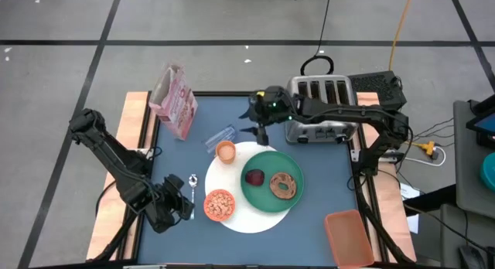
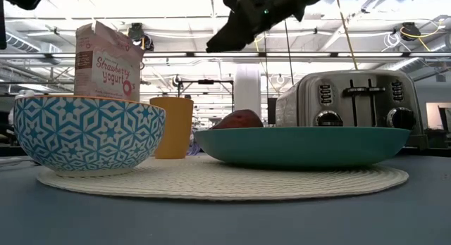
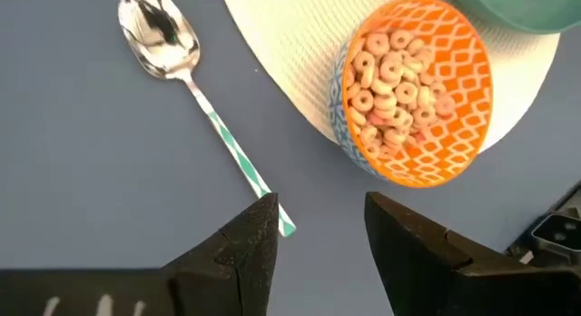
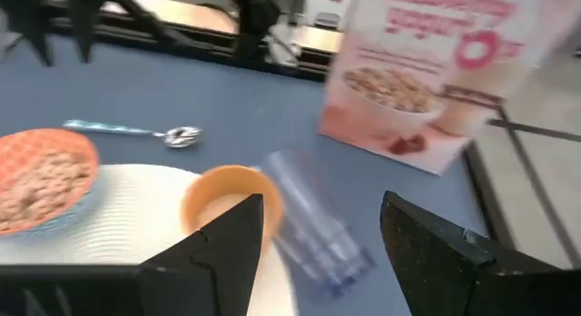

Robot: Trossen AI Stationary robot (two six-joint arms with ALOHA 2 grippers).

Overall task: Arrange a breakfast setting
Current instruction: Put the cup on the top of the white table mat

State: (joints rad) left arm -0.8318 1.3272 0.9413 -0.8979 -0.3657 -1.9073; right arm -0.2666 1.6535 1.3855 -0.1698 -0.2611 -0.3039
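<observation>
two arms work a half-laid breakfast table. the white placemat point(image 1: 255, 211) sits near the middle, carrying the green plate point(image 1: 271, 180) with a bagel point(image 1: 284, 185) and a dark red fruit point(image 1: 254, 177) on it, a bowl point(image 1: 219, 205) of cereal at its near left edge and an orange cup point(image 1: 225, 151) at its far left edge. a spoon point(image 1: 192, 183) lies on the bare table just left of the bowl. the clear glass point(image 1: 220, 136) lies tipped on its side on the table, just beyond the cup and near the cereal box point(image 1: 175, 101). a toaster point(image 1: 319, 107) stands at the far right.

the right gripper point(image 1: 261, 132) hangs above the table beside the fallen glass, fingers half open and empty; its wrist camera looks down on glass and cup together. the left gripper point(image 1: 184, 206) waits low at the near left, fingers parted and empty, with the spoon's handle tip just ahead of them.

the step in hand appears to be fetching the glass, the one piece not yet in the setting. the next move would call for the right arm to drop over the glass, close across its smooth round body without rolling it or knocking the cup, then stand it upright by the plate.
</observation>
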